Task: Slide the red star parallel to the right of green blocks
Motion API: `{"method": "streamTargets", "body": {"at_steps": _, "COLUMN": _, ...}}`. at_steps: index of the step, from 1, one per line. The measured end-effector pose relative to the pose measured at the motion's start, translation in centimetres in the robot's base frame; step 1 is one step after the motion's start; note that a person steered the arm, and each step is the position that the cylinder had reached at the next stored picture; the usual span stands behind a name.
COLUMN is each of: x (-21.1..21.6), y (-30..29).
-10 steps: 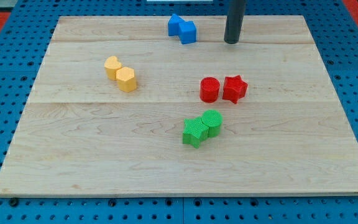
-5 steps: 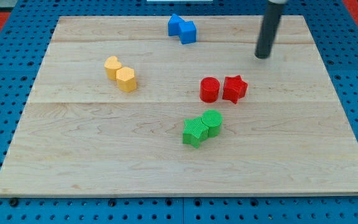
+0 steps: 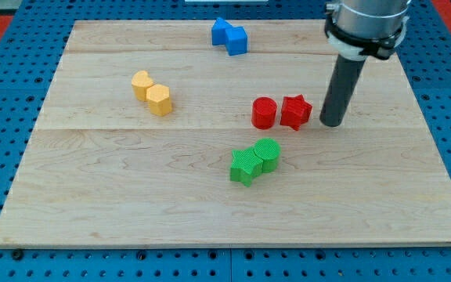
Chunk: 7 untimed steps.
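Observation:
The red star [image 3: 295,112] sits right of centre on the wooden board, a small gap from a red cylinder [image 3: 264,113] on its left. Two green blocks lie below them: a green cylinder [image 3: 267,153] and a green star-like block [image 3: 245,167], touching each other. My tip [image 3: 332,122] stands on the board just to the right of the red star, a small gap away, at about the star's height in the view.
Two blue blocks [image 3: 230,36] sit at the top of the board. Two yellow blocks [image 3: 152,93] sit at the left. The wooden board [image 3: 92,204] lies on a blue pegboard; its right edge is not far from my tip.
My tip has moved from the top of the board down and to the right, then down beside the red star. No block has moved.

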<state>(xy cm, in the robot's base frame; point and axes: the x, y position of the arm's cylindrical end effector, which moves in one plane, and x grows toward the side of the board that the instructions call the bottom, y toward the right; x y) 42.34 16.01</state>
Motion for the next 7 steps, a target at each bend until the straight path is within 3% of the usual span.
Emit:
{"method": "streamTargets", "body": {"at_steps": 1, "x": -5.4, "y": -2.4}}
{"method": "streamTargets", "body": {"at_steps": 2, "x": -5.9, "y": -10.3}}
{"method": "streamTargets", "body": {"at_steps": 3, "x": -2.8, "y": -9.3}}
{"method": "streamTargets", "body": {"at_steps": 4, "x": -1.6, "y": -2.4}}
{"method": "streamTargets", "body": {"at_steps": 5, "x": 3.1, "y": -1.5}}
{"method": "streamTargets", "body": {"at_steps": 7, "x": 5.4, "y": 1.9}}
